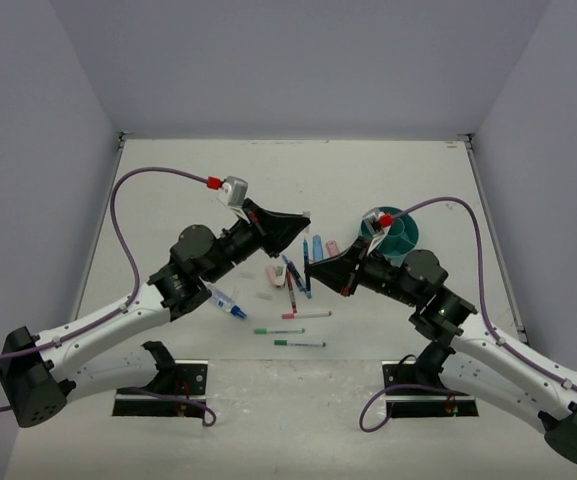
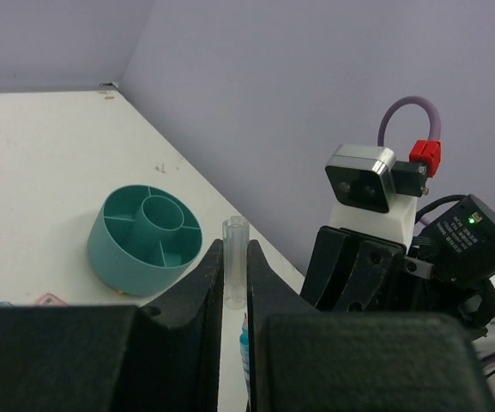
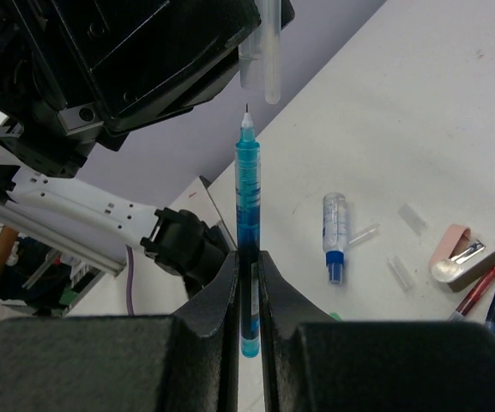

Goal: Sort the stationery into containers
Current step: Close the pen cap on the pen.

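Note:
My left gripper is shut on a clear pen cap, held in the air with its open end outward. My right gripper is shut on a blue pen, whose bare tip points at the clear cap a short way off. The two grippers face each other above the pile of stationery. The teal divided cup stands at the right, behind my right arm; its wall also shows in the left wrist view, and no stationery shows inside it.
On the table lie a clear blue-capped tube, two green pens, a pink pen, crossed blue and red pens, a blue highlighter, and loose clear caps. Pale lavender walls enclose the table.

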